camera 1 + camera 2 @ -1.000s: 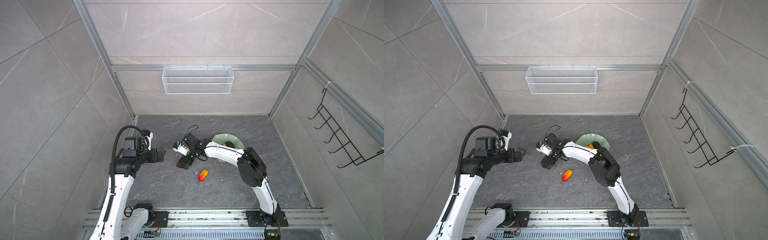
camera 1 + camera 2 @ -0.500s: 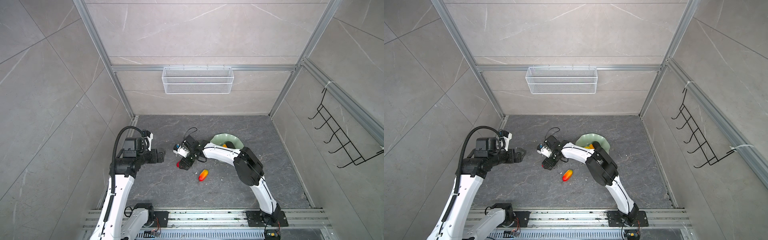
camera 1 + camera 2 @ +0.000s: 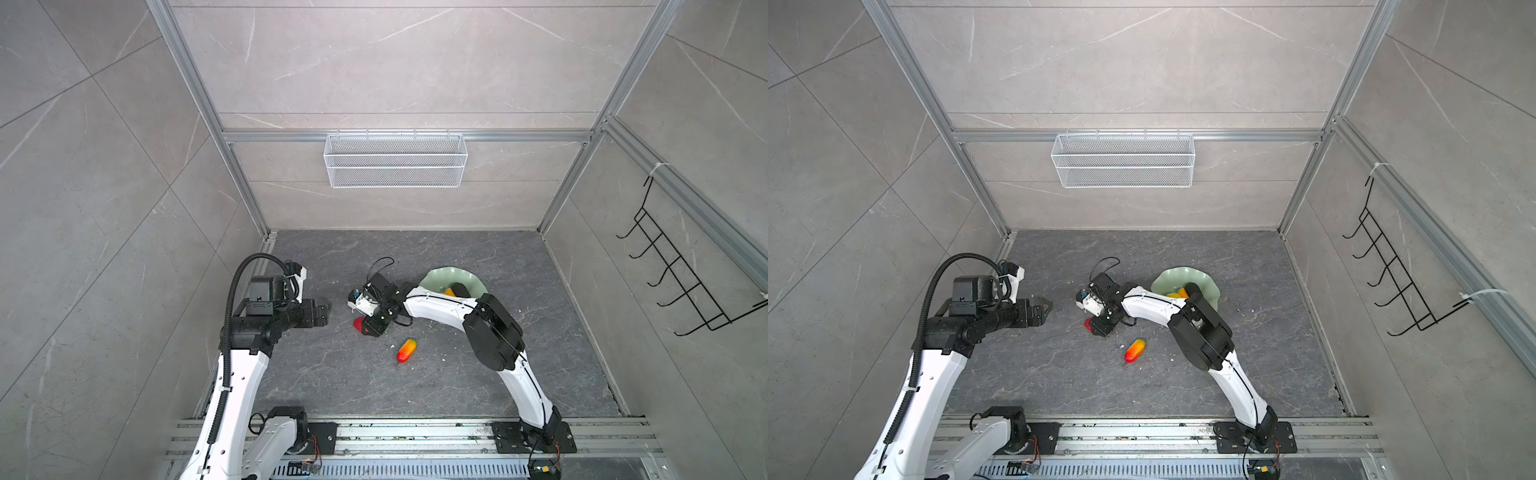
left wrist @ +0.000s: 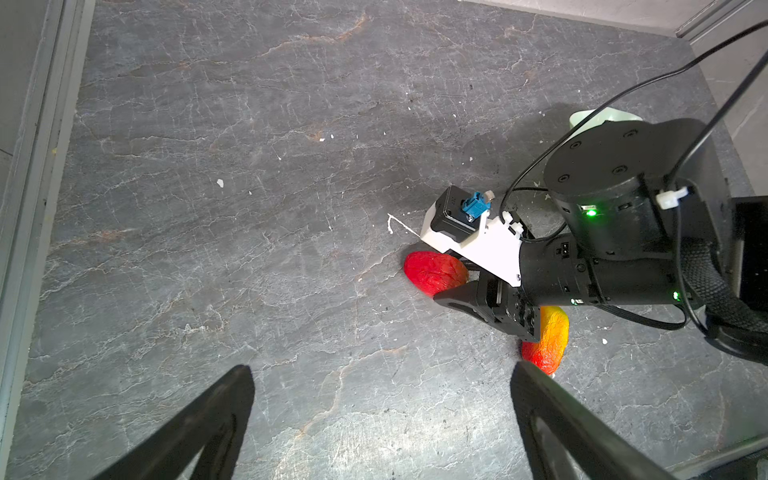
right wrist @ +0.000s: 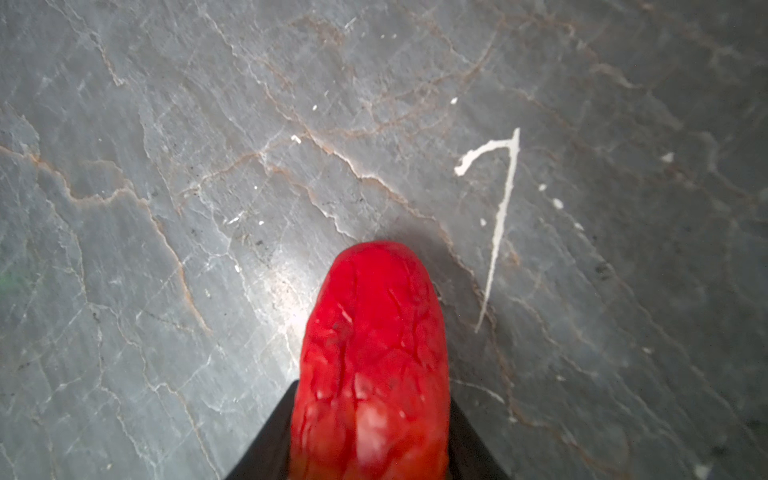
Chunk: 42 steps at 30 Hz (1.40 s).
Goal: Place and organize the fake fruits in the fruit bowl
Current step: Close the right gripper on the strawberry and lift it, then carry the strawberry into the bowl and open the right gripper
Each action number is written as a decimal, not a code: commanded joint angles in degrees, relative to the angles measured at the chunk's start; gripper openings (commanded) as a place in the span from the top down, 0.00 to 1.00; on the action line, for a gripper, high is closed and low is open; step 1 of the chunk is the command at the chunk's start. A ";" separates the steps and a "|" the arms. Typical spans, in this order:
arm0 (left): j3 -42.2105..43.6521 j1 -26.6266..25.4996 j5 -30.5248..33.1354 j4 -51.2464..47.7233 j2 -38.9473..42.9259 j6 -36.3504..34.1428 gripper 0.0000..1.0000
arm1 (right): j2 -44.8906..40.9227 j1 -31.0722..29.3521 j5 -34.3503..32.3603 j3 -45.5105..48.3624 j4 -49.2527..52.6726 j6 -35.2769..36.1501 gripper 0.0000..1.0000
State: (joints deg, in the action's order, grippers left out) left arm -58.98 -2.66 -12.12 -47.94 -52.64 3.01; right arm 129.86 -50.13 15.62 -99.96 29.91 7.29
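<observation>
Red fruit — long axis along right gripper, tip outward | seemingly clamped | left gripper apart

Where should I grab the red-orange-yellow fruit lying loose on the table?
Grip the elongated fruit across its narrow middle, from straight above, jaws crosswise to its long axis. It lies flat on the table, clear all round. The open left end effector looks free; the right end effector is closed on the red fruit.

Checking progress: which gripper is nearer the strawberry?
Right. The right gripper flanks the strawberry with its jaws; the left gripper hangs open, well apart from it.
</observation>
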 commanded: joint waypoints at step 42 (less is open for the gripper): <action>1.60 -0.33 -2.90 3.13 0.76 0.48 0.00 | -36.35 29.03 -15.95 20.99 31.93 -7.26 0.62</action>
State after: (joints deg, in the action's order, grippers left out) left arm -57.76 -2.66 -13.13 -46.19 -52.40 3.03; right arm 92.58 -21.23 -1.85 -77.58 58.41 -0.84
